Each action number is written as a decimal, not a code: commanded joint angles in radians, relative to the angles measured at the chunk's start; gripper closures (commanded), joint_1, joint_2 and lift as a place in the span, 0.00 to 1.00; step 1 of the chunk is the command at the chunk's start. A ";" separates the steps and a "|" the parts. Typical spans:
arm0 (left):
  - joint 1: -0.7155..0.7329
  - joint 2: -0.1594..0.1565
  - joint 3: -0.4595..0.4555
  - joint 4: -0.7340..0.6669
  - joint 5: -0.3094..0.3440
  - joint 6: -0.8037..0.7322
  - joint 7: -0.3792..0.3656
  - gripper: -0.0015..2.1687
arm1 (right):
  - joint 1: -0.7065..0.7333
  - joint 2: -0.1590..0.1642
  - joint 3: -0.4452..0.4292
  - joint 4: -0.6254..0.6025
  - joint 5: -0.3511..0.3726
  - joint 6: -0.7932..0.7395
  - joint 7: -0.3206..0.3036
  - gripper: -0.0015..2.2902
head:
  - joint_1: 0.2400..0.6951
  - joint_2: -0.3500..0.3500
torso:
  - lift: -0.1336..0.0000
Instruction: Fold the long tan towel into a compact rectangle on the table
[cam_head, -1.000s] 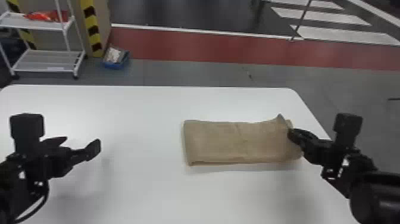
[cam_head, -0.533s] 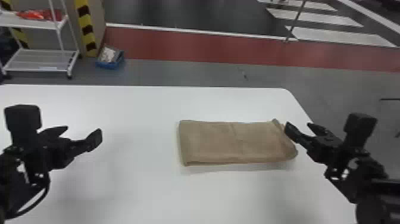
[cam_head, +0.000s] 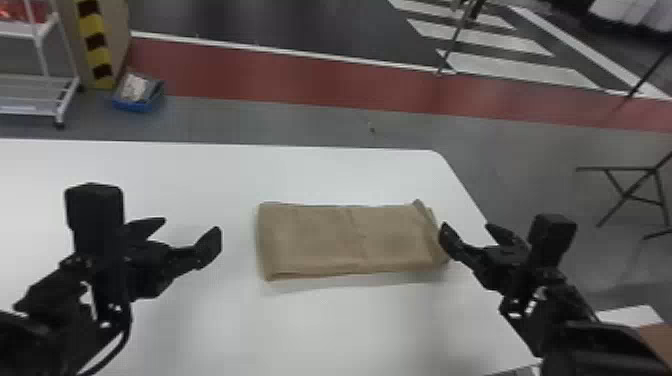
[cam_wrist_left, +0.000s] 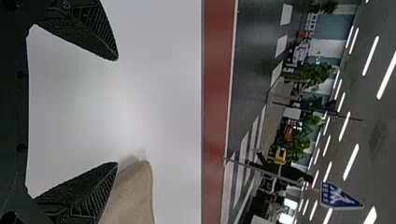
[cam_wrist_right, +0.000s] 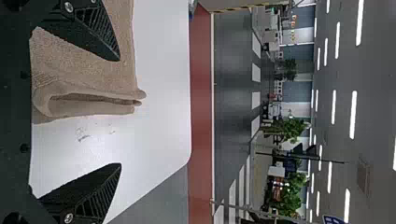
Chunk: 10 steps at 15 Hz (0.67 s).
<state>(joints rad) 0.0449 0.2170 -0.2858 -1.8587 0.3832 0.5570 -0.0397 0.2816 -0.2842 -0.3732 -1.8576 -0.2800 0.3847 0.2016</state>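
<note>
— Start close in. How do the pincers stand?

— Both spread. The left gripper (cam_head: 191, 224) has its two black fingers well parted, and the right gripper (cam_head: 466, 227) does too.

— And the tan towel (cam_head: 345, 240)?

— Between the two, flat on the white table (cam_head: 350, 325), folded into a long rectangle. The right one is much closer: one of its fingertips is right at the towel's right end. I can't tell whether they touch.

— What does the right wrist view give you?

— The towel passes behind one finger, and its folded end, layers curled round a narrow opening, shows in the gap between the fingers. Nothing is pinched.

— The left one?

— Apart from the towel, off its left end. In the left wrist view, a corner of cloth shows beyond one fingertip.

— How does the towel itself lie?

— Long side across the table, with a small flap sticking up at the far right corner.

— Farther out?

— Past the table's far edge, a blue bin (cam_head: 137, 102) on the grey floor beside a white rack (cam_head: 65, 100), then a red strip (cam_head: 280, 75) and white crossing stripes (cam_head: 500, 45).
</note>
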 joint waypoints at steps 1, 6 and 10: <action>-0.023 -0.048 -0.108 0.056 -0.043 -0.036 0.001 0.07 | 0.019 0.000 -0.021 0.000 -0.007 -0.017 0.001 0.04 | 1.00 0.00 | 0.04; -0.080 -0.097 -0.277 0.142 -0.070 -0.051 0.089 0.13 | 0.027 0.003 -0.016 0.021 -0.007 -0.045 0.001 0.04 | 1.00 0.00 | 0.04; -0.086 -0.105 -0.282 0.162 -0.073 -0.051 0.121 0.19 | 0.027 0.003 -0.021 0.044 -0.010 -0.076 0.005 0.04 | 1.00 0.00 | 0.04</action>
<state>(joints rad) -0.0412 0.1128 -0.5660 -1.7023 0.3107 0.5056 0.0805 0.3085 -0.2808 -0.3925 -1.8221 -0.2873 0.3231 0.2063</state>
